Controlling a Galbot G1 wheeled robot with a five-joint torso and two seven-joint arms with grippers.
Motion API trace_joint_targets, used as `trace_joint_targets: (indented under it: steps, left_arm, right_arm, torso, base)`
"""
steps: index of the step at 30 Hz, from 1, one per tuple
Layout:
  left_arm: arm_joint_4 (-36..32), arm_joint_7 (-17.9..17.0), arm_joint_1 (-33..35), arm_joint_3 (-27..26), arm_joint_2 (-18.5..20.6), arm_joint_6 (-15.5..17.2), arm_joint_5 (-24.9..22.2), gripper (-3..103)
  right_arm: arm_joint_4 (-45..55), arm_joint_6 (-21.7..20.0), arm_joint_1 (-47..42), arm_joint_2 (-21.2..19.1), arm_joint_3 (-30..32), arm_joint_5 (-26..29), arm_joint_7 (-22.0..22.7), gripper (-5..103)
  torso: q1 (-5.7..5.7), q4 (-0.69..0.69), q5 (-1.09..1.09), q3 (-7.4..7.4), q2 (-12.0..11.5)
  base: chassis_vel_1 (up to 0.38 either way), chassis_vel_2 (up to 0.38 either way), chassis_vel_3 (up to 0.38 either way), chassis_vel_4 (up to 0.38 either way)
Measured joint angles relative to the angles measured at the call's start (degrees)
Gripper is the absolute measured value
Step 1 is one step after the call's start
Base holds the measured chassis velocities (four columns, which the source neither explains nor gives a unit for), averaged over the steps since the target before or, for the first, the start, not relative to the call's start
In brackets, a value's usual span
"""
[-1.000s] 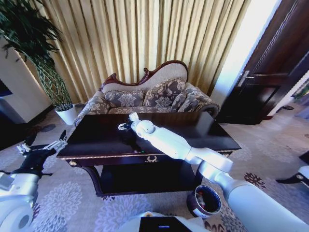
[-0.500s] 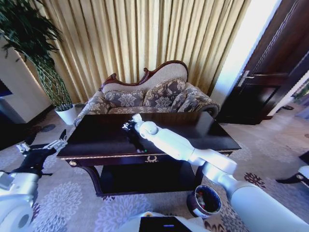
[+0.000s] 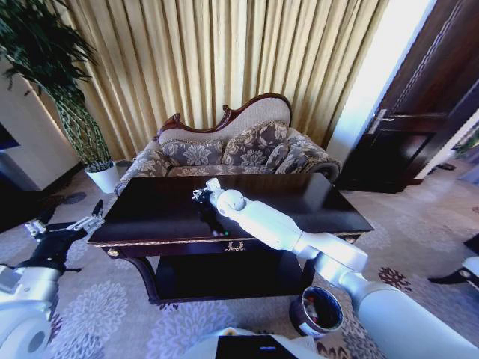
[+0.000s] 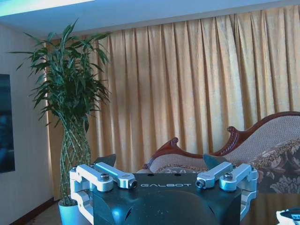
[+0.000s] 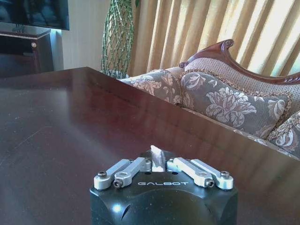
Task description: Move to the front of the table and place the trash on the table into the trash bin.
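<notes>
A: What's the right end effector holding?

B: I'm seeing its fingers drawn together on a white paper wad, just a sliver poking up between them. It's hanging over the middle of the bench, nearer the back edge, by the sofa.

A: And the trash bin?

B: It's sitting on the carpet off the bench's front right corner, well apart from the wad, with some trash already inside.

A: The other arm?

B: My left end effector is waiting with fingers apart, off the bench's left end.

A: Risks?

B: I'm judging the pinch thin. A quick swing could shake the wad loose, or the forearm could be clipping the front edge.
</notes>
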Motion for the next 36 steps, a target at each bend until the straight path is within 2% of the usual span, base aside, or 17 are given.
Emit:
trace_joint_targets:
  steps: [1,5,15,20,25,28,29,32,33,36]
  left_arm:
    - [0.00,0.00,0.05,-0.12,-0.03,-0.03,-0.03,100]
    - [0.00,0.00,0.13,-0.34,-0.03,-0.07,-0.10,100]
    - [0.00,-0.02,0.14,-0.20,-0.01,-0.12,-0.13,100]
    - [0.00,-0.15,0.05,-0.08,0.63,-0.15,-0.26,100]
    - [0.00,-0.64,-0.40,-0.10,1.96,-0.16,-1.30,100]
    - [0.00,-0.95,-0.59,-0.16,3.04,-0.32,-2.34,100]
    - [0.00,-0.95,-0.59,-0.16,3.04,-0.32,-2.34,100]
    - [0.80,-1.01,-0.79,-0.27,4.31,-1.19,-2.98,100]
    - [0.80,-1.01,-0.79,-0.27,4.31,-1.19,-2.98,100]
    - [2.22,-1.03,-2.04,0.01,5.59,-1.39,-3.66,100]
  right_arm:
    - [0.00,-0.01,-0.04,-0.01,-0.01,0.00,0.00,7]
    - [0.00,-0.02,-0.12,-0.14,-0.02,0.00,0.00,1]
    - [1.14,-0.02,-0.96,-0.88,0.60,-0.01,0.11,0]
    - [5.33,0.11,-1.70,-2.27,3.25,1.51,2.37,0]
    - [11.20,0.67,-1.75,-5.18,6.64,2.75,5.55,0]
    - [15.98,1.83,-1.65,-8.88,9.62,5.43,10.02,0]
    - [15.98,1.83,-1.65,-8.88,9.62,5.43,10.02,0]
    - [21.37,1.61,-2.34,-13.46,14.25,11.02,15.57,0]
    - [21.37,1.61,-2.34,-13.46,14.25,11.02,15.57,0]
    - [25.05,1.31,-4.30,-18.80,18.49,12.90,16.95,0]
  torso:
    - [0.00,0.00,0.00,0.00,0.00]
    - [0.00,0.00,0.00,0.00,0.00]
    - [0.00,-0.01,0.00,0.00,0.00]
    - [0.00,0.00,0.01,0.00,0.00]
    - [0.00,0.00,0.01,0.00,0.00]
    - [0.00,-0.01,0.01,0.00,0.00]
    - [0.00,-0.01,0.01,0.00,0.00]
    - [0.00,0.00,0.01,0.00,0.01]
    - [0.00,0.00,0.01,0.00,0.01]
    - [-0.01,0.00,0.01,0.00,0.01]
  base:
    - [0.000,0.000,0.000,0.000]
    - [0.000,0.000,0.000,0.000]
    - [0.000,0.000,0.000,0.000]
    - [0.000,0.000,0.000,0.000]
    - [0.000,0.000,0.000,0.000]
    - [0.000,0.000,0.000,0.000]
    - [0.000,0.000,0.000,0.000]
    - [0.000,0.000,0.000,0.000]
    - [0.000,0.000,0.000,0.000]
    - [0.000,0.000,0.000,0.000]
